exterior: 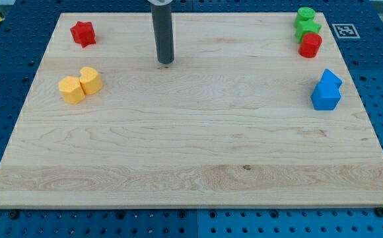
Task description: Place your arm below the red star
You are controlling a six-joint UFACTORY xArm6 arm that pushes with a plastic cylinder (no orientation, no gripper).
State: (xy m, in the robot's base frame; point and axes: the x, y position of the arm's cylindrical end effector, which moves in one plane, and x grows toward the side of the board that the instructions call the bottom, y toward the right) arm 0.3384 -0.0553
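Observation:
The red star [83, 33] lies near the board's top left corner. My tip [166, 62] touches the board in the upper middle, well to the right of the star and a little lower than it. The rod rises straight up out of the view's top. Nothing touches the tip.
Two yellow blocks [80, 84] sit together at the left, below the star. At the top right are two green blocks [306, 22] with a red cylinder [310, 45] just below them. Two blue blocks [326, 90] sit at the right edge. The wooden board [191, 165] lies on a blue perforated table.

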